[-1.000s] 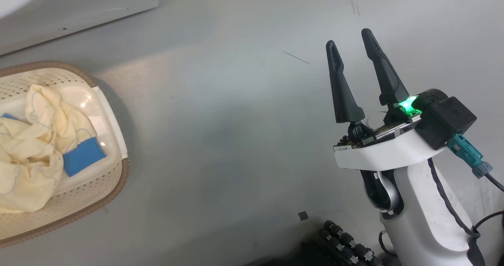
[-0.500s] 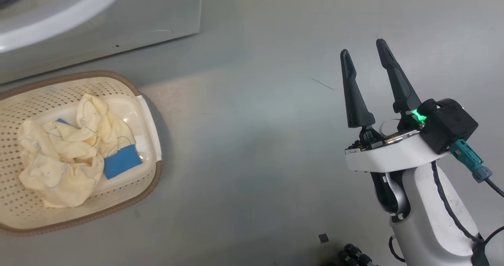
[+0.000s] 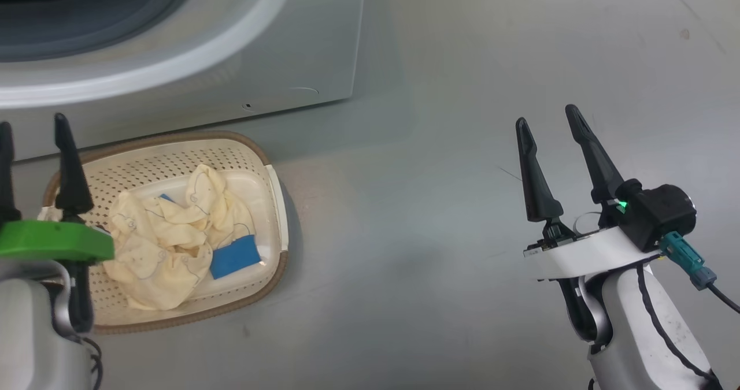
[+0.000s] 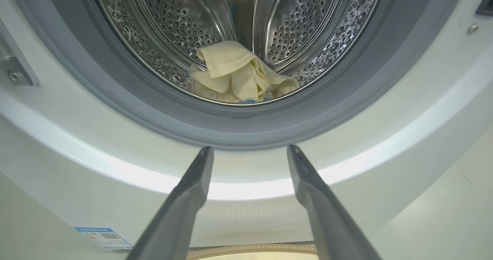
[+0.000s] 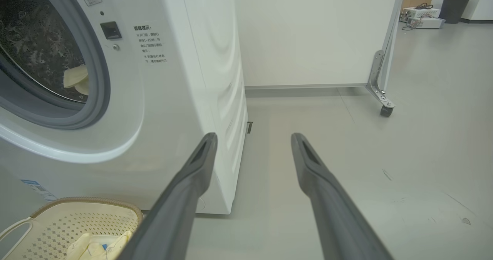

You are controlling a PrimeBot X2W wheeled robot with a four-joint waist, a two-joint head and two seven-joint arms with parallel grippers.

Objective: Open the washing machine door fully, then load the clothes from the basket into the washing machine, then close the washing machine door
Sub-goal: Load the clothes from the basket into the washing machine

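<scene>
left tool [image 3: 32,123]: wide, empty, at left end of the basket [image 3: 254,147]
clothes [image 3: 167,240]: heaped just right of it, lower
right tool [image 3: 546,115]: wide, empty, well apart across the floor [image 3: 404,234]
nearer arm: left

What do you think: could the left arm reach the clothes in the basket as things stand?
Probably yes. The left claw is open and empty, apparently just above the basket's left end, and the clothes lie uncovered beside it with nothing between; it would need to tip downward.
</scene>
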